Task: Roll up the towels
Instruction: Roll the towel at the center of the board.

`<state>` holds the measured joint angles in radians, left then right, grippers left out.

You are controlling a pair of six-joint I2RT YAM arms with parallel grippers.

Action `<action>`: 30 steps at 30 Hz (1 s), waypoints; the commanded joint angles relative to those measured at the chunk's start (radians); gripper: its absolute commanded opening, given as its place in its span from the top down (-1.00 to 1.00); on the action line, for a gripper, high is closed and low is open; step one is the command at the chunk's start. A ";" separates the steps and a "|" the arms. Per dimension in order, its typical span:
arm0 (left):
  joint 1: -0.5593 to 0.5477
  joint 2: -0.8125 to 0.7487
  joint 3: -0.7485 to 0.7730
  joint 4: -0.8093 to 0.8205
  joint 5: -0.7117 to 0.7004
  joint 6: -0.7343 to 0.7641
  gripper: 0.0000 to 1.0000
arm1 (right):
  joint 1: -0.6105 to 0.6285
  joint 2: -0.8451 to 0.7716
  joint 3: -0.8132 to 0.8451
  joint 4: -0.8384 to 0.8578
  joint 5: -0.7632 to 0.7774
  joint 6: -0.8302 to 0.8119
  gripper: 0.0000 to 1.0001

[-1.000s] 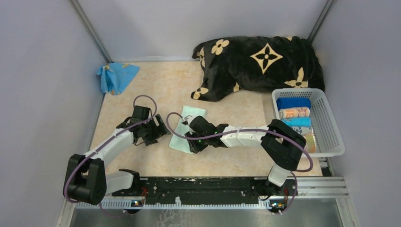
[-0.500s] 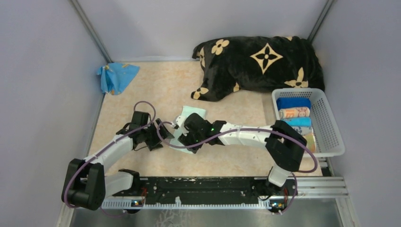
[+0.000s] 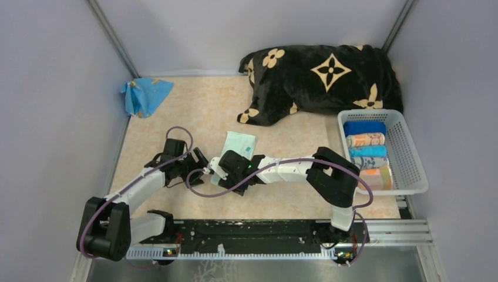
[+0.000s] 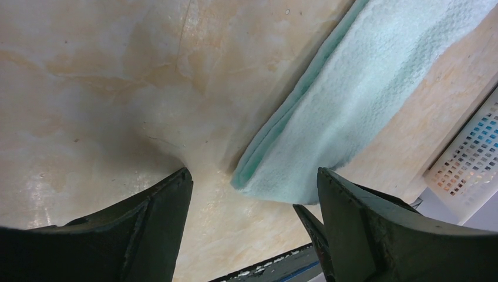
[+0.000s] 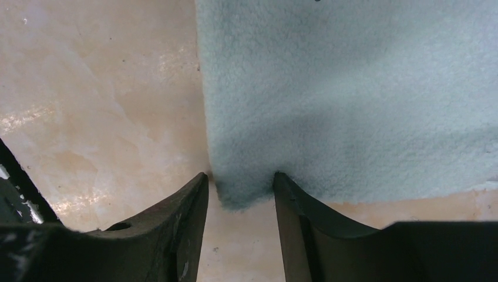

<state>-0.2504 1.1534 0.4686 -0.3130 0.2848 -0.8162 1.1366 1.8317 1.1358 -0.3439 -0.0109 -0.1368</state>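
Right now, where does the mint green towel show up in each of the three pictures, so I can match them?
Top external: the mint green towel lies mid-table, nearer than the black blanket.
Left wrist: the towel runs from the upper right down to a corner at lower centre.
Right wrist: the towel fills the upper right, its corner at lower centre.
Shared landmark: the beige marbled tabletop beneath it.

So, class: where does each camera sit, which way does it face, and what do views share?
Top external: above and behind the table, looking down; both arms show.
Left wrist: on the left arm, facing down past the left end effector at the mint green towel's corner.
Right wrist: on the right arm, facing down; right end effector astride a towel corner.
Shared: that towel, in all three.
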 commanded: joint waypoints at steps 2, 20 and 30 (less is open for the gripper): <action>0.002 0.010 -0.025 -0.057 -0.027 -0.008 -0.68 | 0.011 0.065 0.026 -0.044 -0.014 -0.029 0.17; -0.004 -0.042 0.015 -0.200 -0.056 -0.070 -0.65 | -0.150 0.026 -0.029 0.186 -0.505 0.290 0.93; -0.072 0.061 0.059 -0.154 -0.093 -0.132 -0.38 | -0.185 0.075 -0.047 0.258 -0.540 0.424 0.94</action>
<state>-0.2871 1.1660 0.5022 -0.4706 0.2375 -0.9127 0.9646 1.8988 1.1042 -0.1623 -0.5056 0.2123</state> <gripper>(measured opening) 0.731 0.080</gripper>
